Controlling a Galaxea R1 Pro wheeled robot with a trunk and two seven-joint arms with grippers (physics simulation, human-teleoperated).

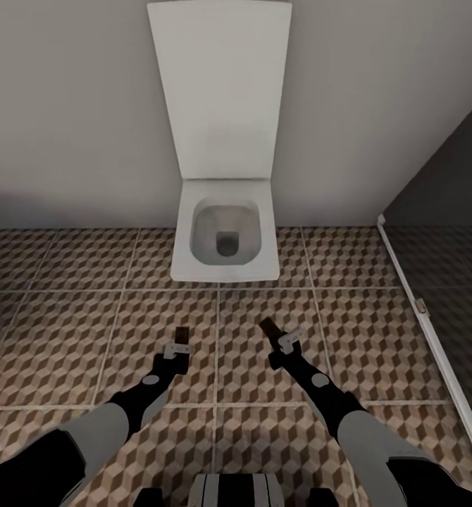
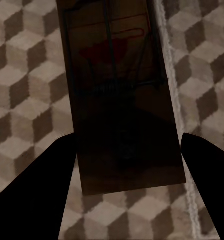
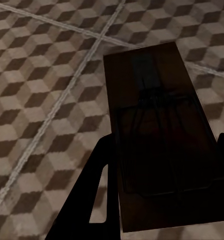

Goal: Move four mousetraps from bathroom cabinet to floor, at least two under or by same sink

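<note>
You have one mousetrap (image 2: 123, 105) clamped in the left gripper (image 1: 178, 349) and a second mousetrap (image 3: 162, 135) clamped in the right gripper (image 1: 282, 341), both carried above the bathroom floor (image 1: 67, 324) just in front of the toilet (image 1: 223, 243). Neither lies on the tiles yet, so by my reading both are still to be put down, and with no sink here you will likely have to go find it. The left trap's long axis runs straight out from its jaws toward the toilet. The right trap also points out along its jaws, but angled slightly across toward the left trap. Past the toilet's right side stands the dark shower screen (image 1: 440, 282).
</note>
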